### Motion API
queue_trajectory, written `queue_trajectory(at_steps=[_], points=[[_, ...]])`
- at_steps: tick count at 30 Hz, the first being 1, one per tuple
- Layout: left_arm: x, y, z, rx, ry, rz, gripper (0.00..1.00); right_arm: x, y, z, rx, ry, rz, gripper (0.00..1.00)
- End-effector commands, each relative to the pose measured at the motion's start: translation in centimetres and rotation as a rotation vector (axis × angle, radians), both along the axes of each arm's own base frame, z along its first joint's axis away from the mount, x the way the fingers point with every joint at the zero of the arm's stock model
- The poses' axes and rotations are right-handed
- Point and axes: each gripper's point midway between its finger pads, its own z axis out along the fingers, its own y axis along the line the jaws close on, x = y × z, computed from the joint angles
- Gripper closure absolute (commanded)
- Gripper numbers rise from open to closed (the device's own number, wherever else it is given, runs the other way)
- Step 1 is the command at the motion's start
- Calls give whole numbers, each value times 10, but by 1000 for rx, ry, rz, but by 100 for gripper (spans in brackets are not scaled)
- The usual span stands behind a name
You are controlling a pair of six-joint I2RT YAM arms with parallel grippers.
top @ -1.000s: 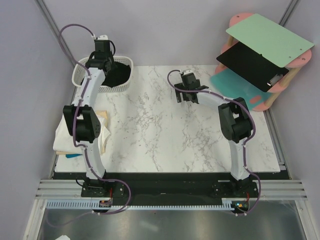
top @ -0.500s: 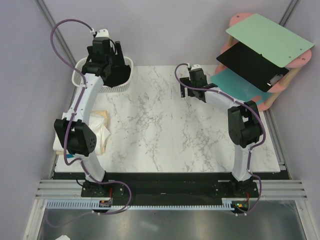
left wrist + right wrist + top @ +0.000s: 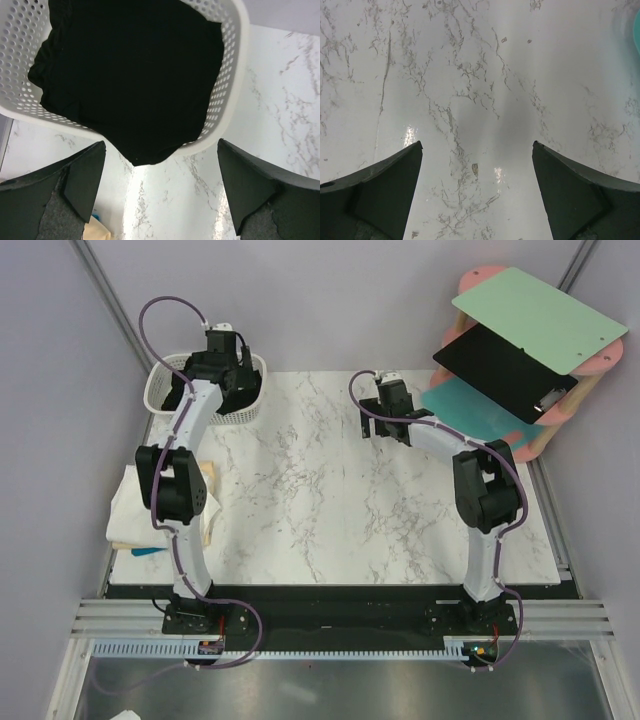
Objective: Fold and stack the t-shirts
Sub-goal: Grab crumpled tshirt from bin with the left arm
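The left gripper hangs over the far left corner of the worktop with its jaws spread wide and nothing between them. Just ahead of it and below lies the black t-shirt, bundled in the white lattice basket. A flap of the cloth spills over the basket's rim right in line with the gap between the fingers. The bundle is roughly square and shows no clear long axis, so I judge that flap the easiest place to pinch. The left arm is plainly the nearer. The right gripper, equally wide open and empty, looks down on bare marble near the far edge, well apart from the basket. By count there are two grippers, one basket and one black bundle, though whether that is a single shirt or several cannot be told. There is also one pile of white and cream t-shirts at the worktop's left edge, partly hidden by the left arm, its layers too blurred to number
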Motion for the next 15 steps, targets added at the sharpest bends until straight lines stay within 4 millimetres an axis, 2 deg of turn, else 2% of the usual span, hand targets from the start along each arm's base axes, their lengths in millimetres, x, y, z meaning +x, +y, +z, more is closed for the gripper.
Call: queue_trajectory(at_steps=[1, 2, 3, 6, 7, 9, 10, 12, 13, 15], points=[[15, 20, -31, 29, 66, 38, 0, 10, 4, -12, 16, 7, 3, 2], [20, 22, -30, 19, 61, 40, 0, 12, 6, -11, 20, 5, 5, 2], [23, 25, -45, 16, 88, 46, 0, 13, 6, -16, 18, 12, 7, 2], [31, 30, -59, 0, 109, 45, 0, 15, 8, -22, 22, 20, 12, 2], [32, 31, -72, 0, 137, 47, 0, 16, 8, -22, 25, 21, 10, 2], [36, 30, -79, -8, 152, 32, 0, 16, 8, -28, 22, 29, 9, 2], [38, 30, -93, -7, 179, 28, 0, 16, 8, -28, 20, 29, 9, 2], [40, 27, -98, -15, 196, 14, 0, 17, 7, -32, 18, 35, 10, 2], [40, 25, -112, -17, 223, 8, 0, 18, 8, -33, 20, 34, 10, 2], [41, 23, -116, -27, 237, -2, 0, 18, 7, -35, 21, 39, 8, 2]])
